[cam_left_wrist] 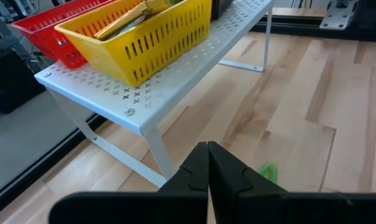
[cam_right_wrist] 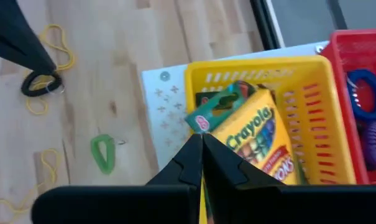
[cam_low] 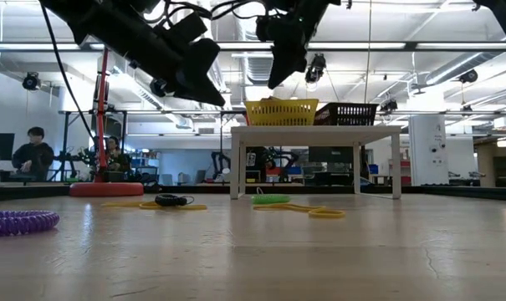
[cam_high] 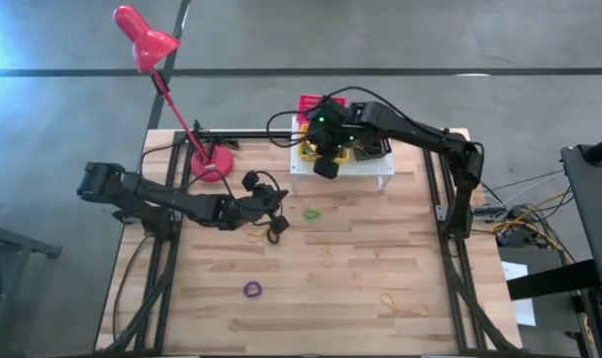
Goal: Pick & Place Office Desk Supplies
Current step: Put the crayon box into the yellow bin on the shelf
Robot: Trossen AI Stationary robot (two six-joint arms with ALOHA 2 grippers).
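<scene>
From my console, the wooden table [cam_high: 380,268] fills the lower centre of the high view; the white shelf [cam_high: 380,167] stands at upper centre so the baskets sit raised and sorted; the red lamp [cam_high: 146,40] leans in from upper left. On the shelf, the yellow basket [cam_right_wrist: 299,106] already holds crayon boxes [cam_right_wrist: 256,134], and the red basket [cam_right_wrist: 362,81] holds coiled loops; I judge sorting well underway. Loose loops lie on the boards: purple [cam_high: 252,289] at lower centre, green [cam_high: 311,213] mid-frame. My right gripper [cam_high: 326,166] hangs over the yellow basket, fingers pressed together, holding nothing; my left gripper [cam_high: 275,227] hovers left of centre, likewise closed and empty.
</scene>
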